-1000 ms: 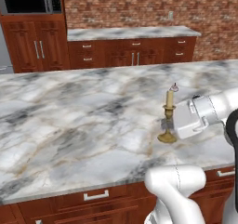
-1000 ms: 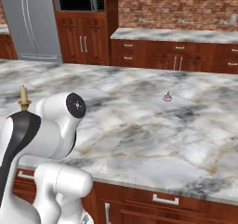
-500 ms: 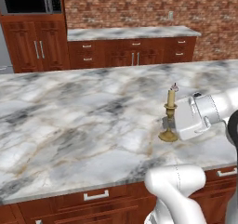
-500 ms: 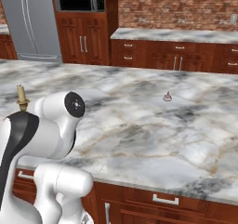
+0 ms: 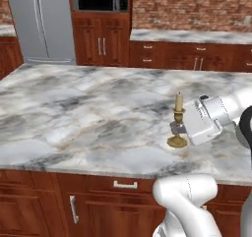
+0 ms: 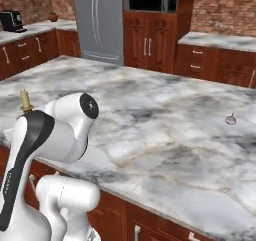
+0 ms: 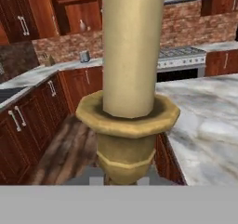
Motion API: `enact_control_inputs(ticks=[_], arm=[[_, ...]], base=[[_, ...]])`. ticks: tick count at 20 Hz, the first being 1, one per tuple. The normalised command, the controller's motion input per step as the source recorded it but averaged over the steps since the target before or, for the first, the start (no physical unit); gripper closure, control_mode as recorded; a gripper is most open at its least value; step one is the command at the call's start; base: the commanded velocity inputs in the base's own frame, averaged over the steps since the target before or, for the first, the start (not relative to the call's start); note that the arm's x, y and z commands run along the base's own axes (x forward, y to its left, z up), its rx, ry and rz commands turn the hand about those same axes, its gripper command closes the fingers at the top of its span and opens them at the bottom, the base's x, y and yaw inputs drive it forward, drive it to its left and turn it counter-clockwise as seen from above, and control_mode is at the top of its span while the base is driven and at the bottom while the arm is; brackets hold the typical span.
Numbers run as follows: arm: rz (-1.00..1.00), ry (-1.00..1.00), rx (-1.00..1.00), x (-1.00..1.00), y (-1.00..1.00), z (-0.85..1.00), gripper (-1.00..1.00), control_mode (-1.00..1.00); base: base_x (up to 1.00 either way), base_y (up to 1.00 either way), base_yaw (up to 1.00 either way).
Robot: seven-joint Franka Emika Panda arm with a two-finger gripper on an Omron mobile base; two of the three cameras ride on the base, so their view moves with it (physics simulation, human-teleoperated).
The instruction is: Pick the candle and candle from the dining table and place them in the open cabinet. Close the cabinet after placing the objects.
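Left base view: the brass candlestick (image 5: 177, 124) is held upright above the marble counter (image 5: 74, 108) near its front edge; the hand (image 5: 178, 128) is clamped on its stem.
Right base view: candle tip (image 6: 23, 100) shows behind the arm; small second candle (image 6: 230, 119) sits well apart, on the counter's right.
Hand view: candlestick fills the centre, between the fingers.
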Motion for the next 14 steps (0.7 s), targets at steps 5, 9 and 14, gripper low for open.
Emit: enact_control_inputs(ticks=[5, 9, 14], arm=[[0.00, 0.00, 0.00, 0.00, 0.00, 0.00, 1.00, 1.00], [0.00, 0.00, 0.00, 0.00, 0.00, 0.00, 1.00, 1.00], [0.00, 0.00, 0.00, 0.00, 0.00, 0.00, 1.00, 1.00]], base=[[0.02, 0.71, 0.86], [0.07, 0.96, 0.70], [0.29, 1.00, 0.51]])
